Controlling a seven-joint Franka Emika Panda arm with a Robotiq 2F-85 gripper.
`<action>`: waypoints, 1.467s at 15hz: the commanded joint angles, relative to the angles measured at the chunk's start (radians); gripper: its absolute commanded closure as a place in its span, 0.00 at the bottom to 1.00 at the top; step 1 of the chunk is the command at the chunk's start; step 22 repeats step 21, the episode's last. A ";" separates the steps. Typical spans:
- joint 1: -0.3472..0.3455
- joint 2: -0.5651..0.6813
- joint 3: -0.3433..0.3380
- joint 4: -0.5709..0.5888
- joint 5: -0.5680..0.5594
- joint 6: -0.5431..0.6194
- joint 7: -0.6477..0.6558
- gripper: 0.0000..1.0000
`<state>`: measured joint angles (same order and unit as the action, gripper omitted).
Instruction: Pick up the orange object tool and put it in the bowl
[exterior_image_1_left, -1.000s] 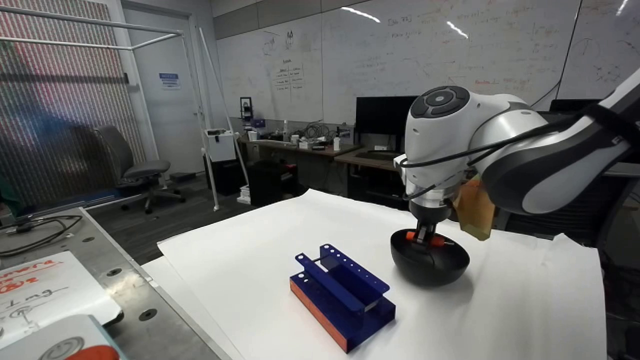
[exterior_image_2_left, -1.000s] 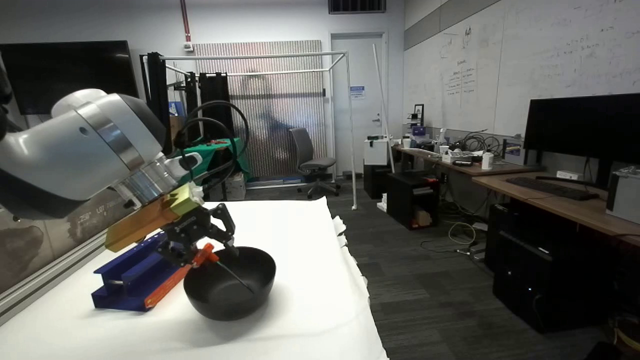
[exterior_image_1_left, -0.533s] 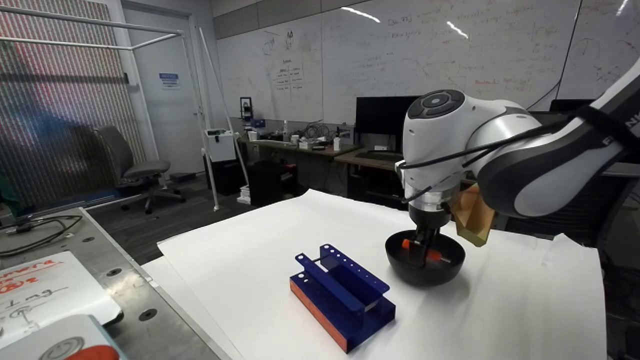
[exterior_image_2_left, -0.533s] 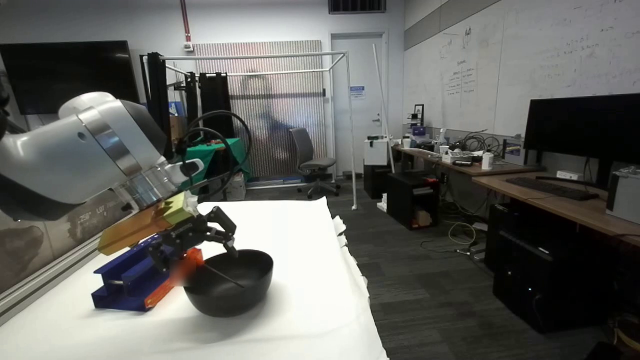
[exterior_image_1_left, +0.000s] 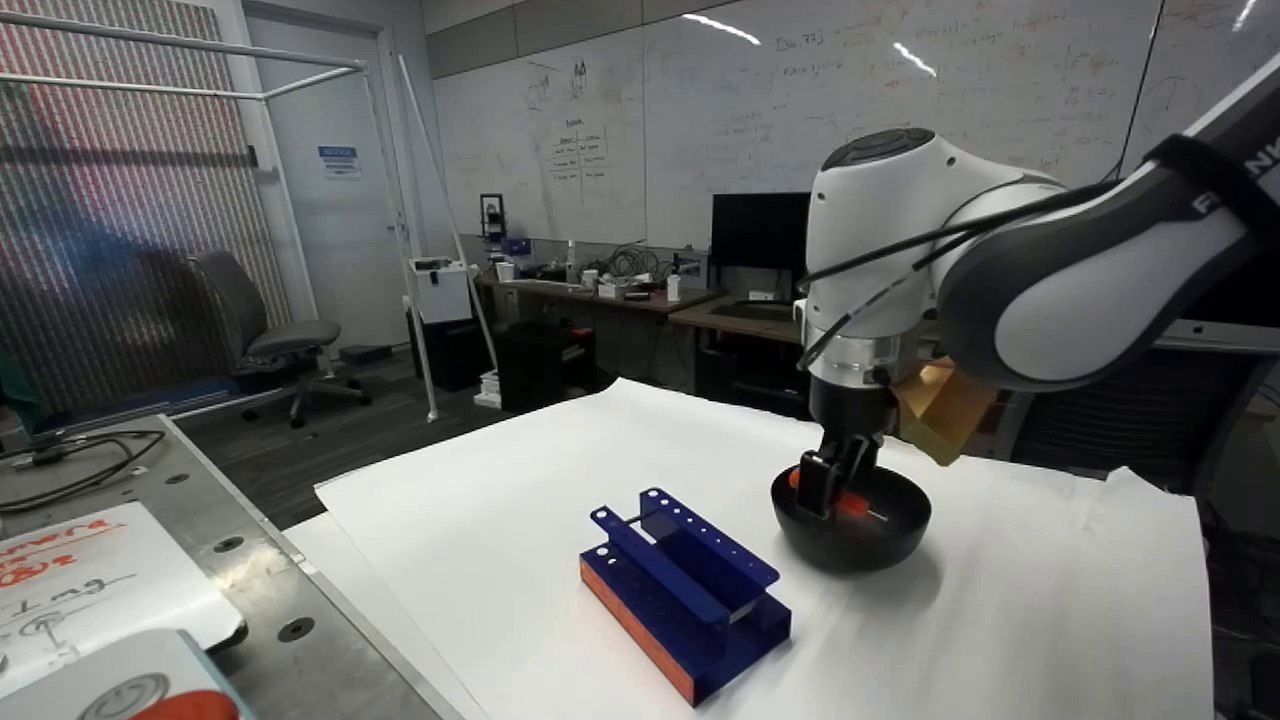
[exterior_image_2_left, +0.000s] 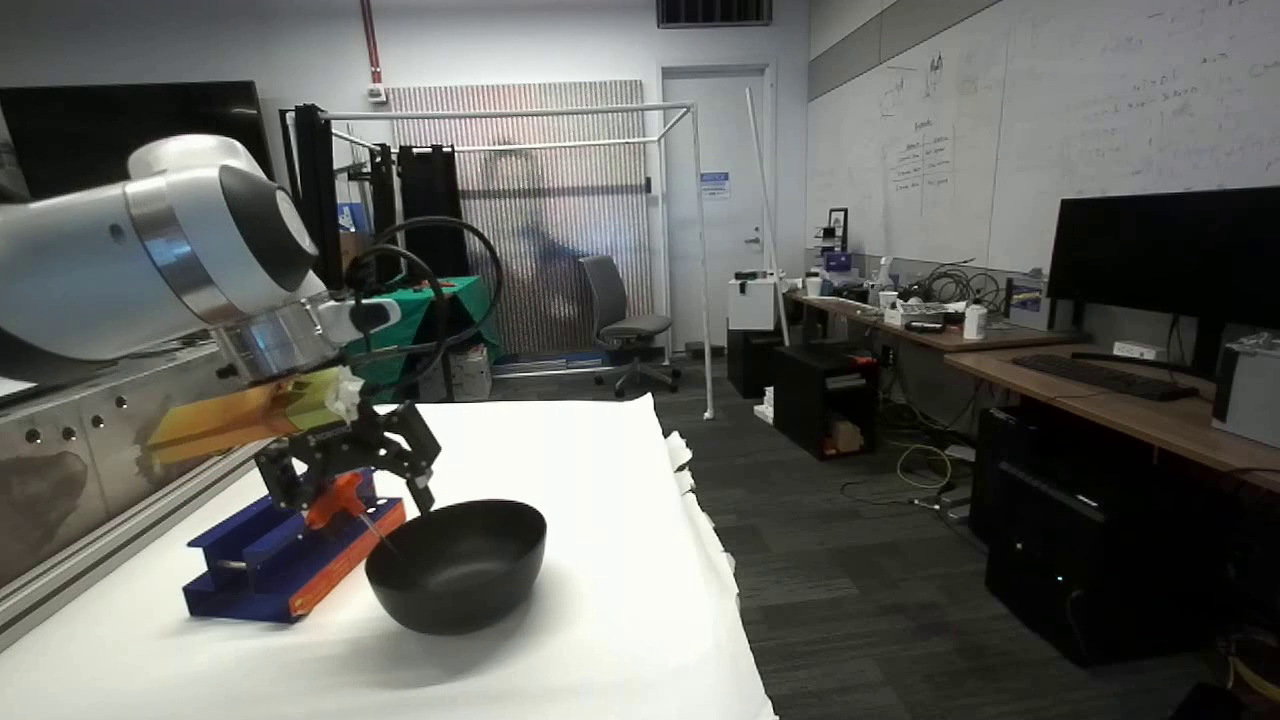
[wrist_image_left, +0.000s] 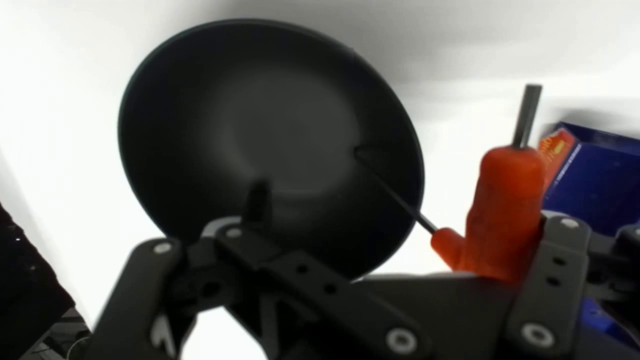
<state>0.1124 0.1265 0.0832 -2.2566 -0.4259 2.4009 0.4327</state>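
My gripper (exterior_image_2_left: 362, 500) hangs tilted at the rim of the black bowl (exterior_image_2_left: 455, 570), with its jaws spread wide. The orange object tool (exterior_image_2_left: 335, 500) rests against the inner side of one finger, with the opposite finger well apart from it. In the wrist view the orange handle (wrist_image_left: 505, 210) leans on the right-hand finger linkage. Its thin metal shaft (wrist_image_left: 390, 192) crosses over the rim, with the tip over the bowl's inside. In an exterior view a dark finger (exterior_image_1_left: 820, 485) partly covers the tool (exterior_image_1_left: 852, 502). Where the handle touches the finger is partly hidden.
A dark blue rack (exterior_image_1_left: 680, 600) with orange sides stands on the white table covering (exterior_image_1_left: 520, 500) near the bowl. It lies behind the tool's handle in an exterior view. An amber bracket (exterior_image_2_left: 225, 415) sticks out from the wrist.
The jaws have spread wider. The bowl has gone from tilted to level. Gripper and tool have shifted away from the bowl's middle toward the blue rack, the tool staying with one finger.
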 joint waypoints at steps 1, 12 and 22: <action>0.000 -0.095 0.000 -0.020 0.112 -0.006 -0.071 0.00; -0.024 -0.136 -0.013 -0.017 0.132 0.007 -0.070 0.00; -0.027 -0.162 -0.001 -0.003 0.267 -0.017 -0.120 0.00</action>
